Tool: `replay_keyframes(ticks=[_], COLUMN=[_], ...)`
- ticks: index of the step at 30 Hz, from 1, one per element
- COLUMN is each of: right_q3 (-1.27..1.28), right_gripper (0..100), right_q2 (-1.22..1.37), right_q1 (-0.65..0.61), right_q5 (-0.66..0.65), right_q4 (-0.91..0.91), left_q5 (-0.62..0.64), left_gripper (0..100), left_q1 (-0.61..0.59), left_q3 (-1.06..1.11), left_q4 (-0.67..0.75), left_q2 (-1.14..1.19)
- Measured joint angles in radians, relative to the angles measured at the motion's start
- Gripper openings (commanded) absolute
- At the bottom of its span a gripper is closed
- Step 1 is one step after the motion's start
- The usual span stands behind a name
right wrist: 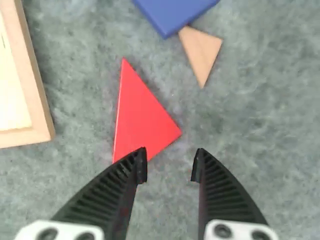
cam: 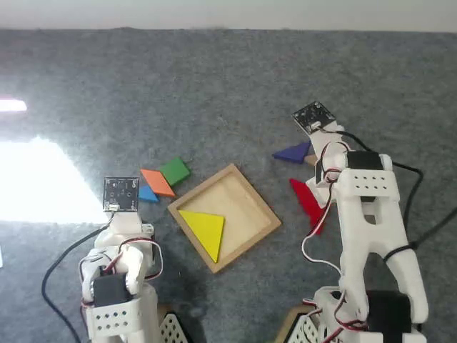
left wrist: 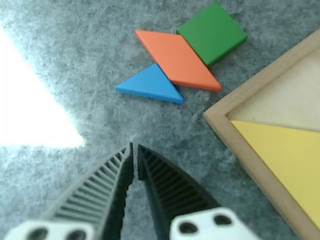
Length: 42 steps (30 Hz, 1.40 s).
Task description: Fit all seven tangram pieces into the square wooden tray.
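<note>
Filling so far: one piece of seven is in. The yellow triangle (cam: 206, 230) lies flat inside the square wooden tray (cam: 252, 193), tucked against its near walls, and the rest of the tray floor is bare.
Stage, as a judgement: early, with the first large piece seated and most of the fitting not yet done.
Left outside: six pieces, all flat on the grey mat (cam: 214, 86).
Group by the left arm: the orange parallelogram (left wrist: 177, 60), green square (left wrist: 212, 32) and light blue triangle (left wrist: 150, 84) touch one another, just beside a corner of the tray.
Group by the right arm: the red triangle (right wrist: 142, 117) lies near the tray's other side. The dark blue triangle (right wrist: 175, 12) and tan triangle (right wrist: 201, 50) touch each other a little beyond it.
Left gripper (left wrist: 134, 150): jaws together on nothing, over bare mat near the light blue triangle.
Right gripper (right wrist: 169, 162): jaws apart and empty, over the near corner of the red triangle, with one tip above its edge.
Count of pieces: seven — five triangles, one square, one parallelogram.
Count by place: one in the tray, three in the left group, three in the right.
Count of the rest: one tray, two arms, two grippers.
</note>
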<state>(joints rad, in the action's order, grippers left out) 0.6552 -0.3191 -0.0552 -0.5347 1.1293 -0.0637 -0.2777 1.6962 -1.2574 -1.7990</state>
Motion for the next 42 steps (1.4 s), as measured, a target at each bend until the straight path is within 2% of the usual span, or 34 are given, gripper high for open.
replay_keyframes(ticks=[3,9,11,24,32,42], right_q3=[0.063,0.138,0.138,0.133,-0.011,-0.026], right_gripper=[16.5,36.8,38.8,30.7,30.7,30.6], right_q2=[-0.002,-0.002,0.008,0.236,0.376,0.381], right_q1=[-0.04,-0.095,-0.095,-0.101,-0.103,-0.101], right_q5=[-0.003,0.068,0.087,0.064,0.061,0.092], right_q4=[0.0,-0.114,-0.144,-0.244,-0.157,-0.13], left_q5=[0.0,0.0,0.0,0.0,0.0,0.0], left_gripper=[1,1,1,1,1,1], left_q1=[0.0,0.0,0.0,0.0,0.0,0.0], left_q3=[0.0,0.0,0.0,0.0,0.0,0.0], left_q4=[0.0,0.0,0.0,0.0,0.0,0.0], left_q2=[0.0,0.0,0.0,0.0,0.0,0.0])
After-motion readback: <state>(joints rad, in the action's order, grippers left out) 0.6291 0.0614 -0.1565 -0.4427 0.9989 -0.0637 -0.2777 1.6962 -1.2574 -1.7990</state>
